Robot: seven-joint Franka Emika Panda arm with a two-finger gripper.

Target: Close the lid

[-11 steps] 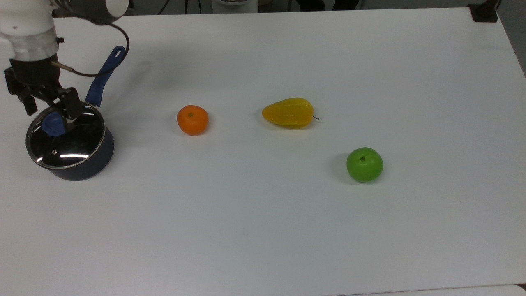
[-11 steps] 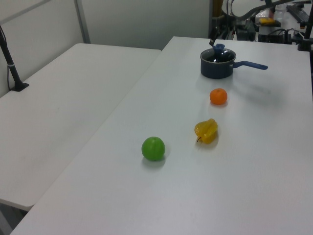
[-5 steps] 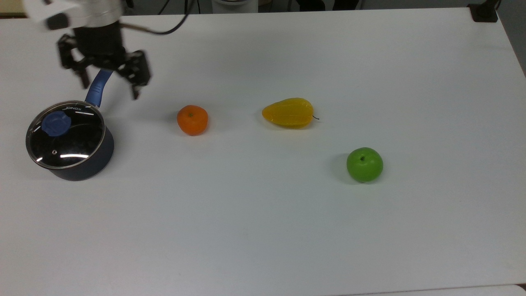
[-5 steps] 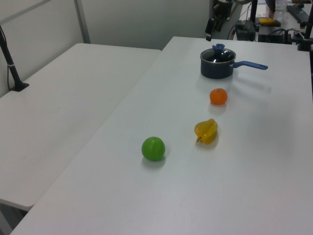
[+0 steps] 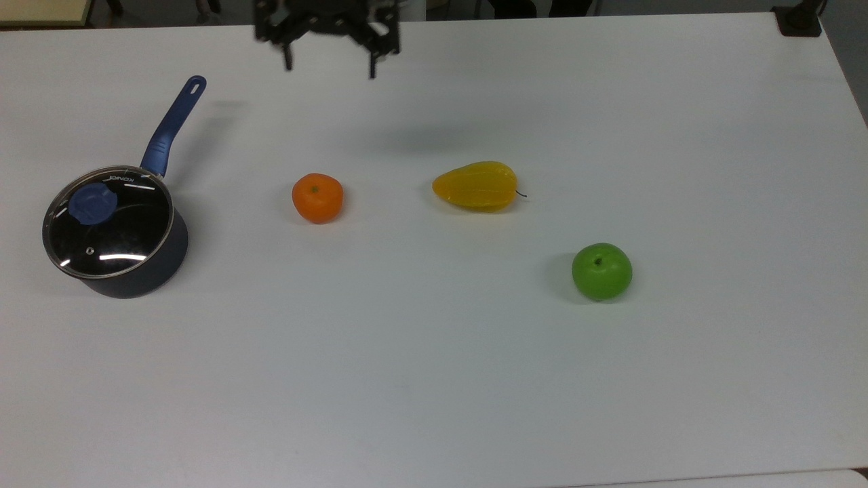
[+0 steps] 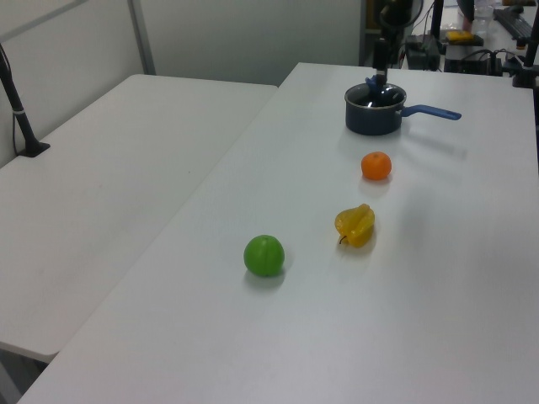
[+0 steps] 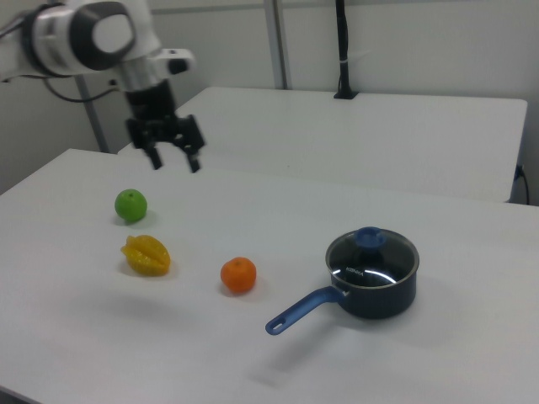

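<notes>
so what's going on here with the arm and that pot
The lid sits on the blue saucepan, so the closing looks done. The gripper is open and empty, up above the table and well away from the pot. An orange, a yellow fruit and a green apple lie on the table, none of them touching.

Even overhead light is cast; soft shadows are thrown, and the gripper (image 5: 329, 64) is motion-blurred.

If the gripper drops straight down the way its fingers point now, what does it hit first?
Probably bare white table. The open black two-finger gripper hangs empty, fingers down, above the tabletop, apart from the green apple and yellow starfruit, though depth is uncertain.
</notes>
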